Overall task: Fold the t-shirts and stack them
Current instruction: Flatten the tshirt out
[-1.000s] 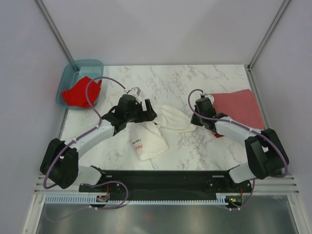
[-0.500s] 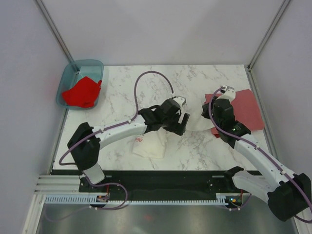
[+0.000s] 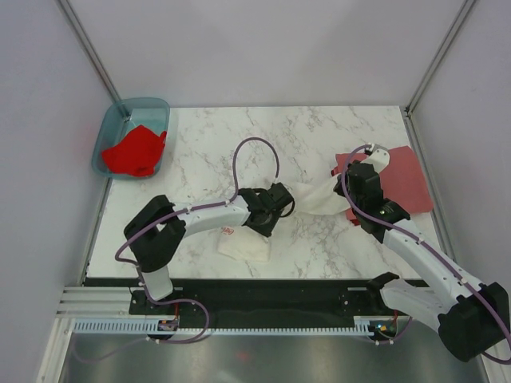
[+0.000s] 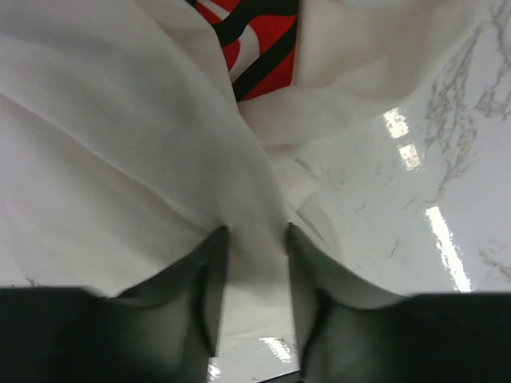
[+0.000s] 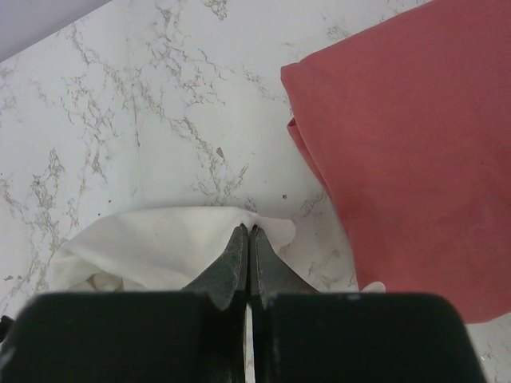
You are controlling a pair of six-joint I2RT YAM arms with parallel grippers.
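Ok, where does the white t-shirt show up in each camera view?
Top external: white t-shirt mid-table, stretched left to right.
Left wrist: fills most of the frame, red-and-black print at top.
Right wrist: lower left, beside the brick-red t-shirt.
Shared landmark: marble tabletop.

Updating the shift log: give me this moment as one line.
left gripper: astride white t-shirt fold, grip unclear | right gripper: shut on that shirt's edge | brick-red t-shirt: folded, right side

Lab encl. — marble table [image 3: 319,132], plain walls [image 3: 263,48]
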